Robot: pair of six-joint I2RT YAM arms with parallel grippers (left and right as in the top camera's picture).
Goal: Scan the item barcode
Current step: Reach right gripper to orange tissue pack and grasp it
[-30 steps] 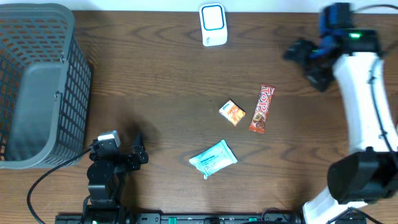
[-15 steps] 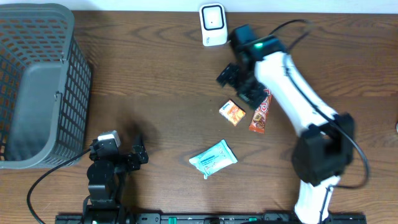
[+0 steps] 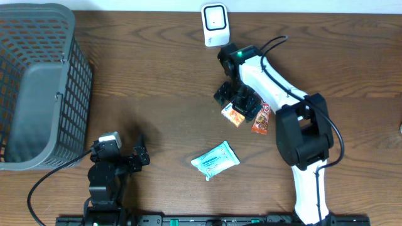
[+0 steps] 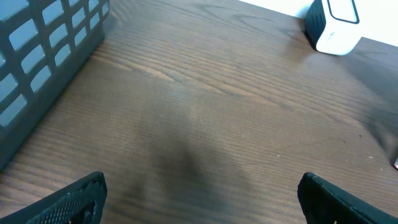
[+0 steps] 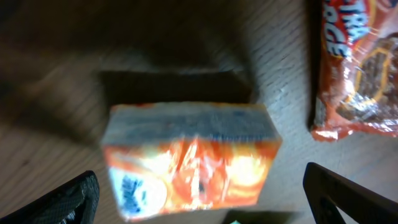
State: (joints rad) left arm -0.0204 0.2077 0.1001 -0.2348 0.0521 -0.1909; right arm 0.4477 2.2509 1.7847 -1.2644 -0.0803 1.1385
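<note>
The right tool (image 3: 237,103), jaws wide apart and empty, hung just above the small orange box (image 5: 193,155) on the tabletop (image 3: 157,81), its long axis running 9-to-3 between them in the wrist view, left tool (image 3: 142,152) well off at 8 o'clock.

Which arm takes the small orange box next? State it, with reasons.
Right. The right gripper hovers open directly above the small orange box, fingers either side. The left gripper, open, sits by the grey basket, far from it.

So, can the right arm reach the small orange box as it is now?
Probably yes. The right tool hangs open directly over the orange box, with nothing between them. The chocolate bar lies beside the box, apart from it.
</note>
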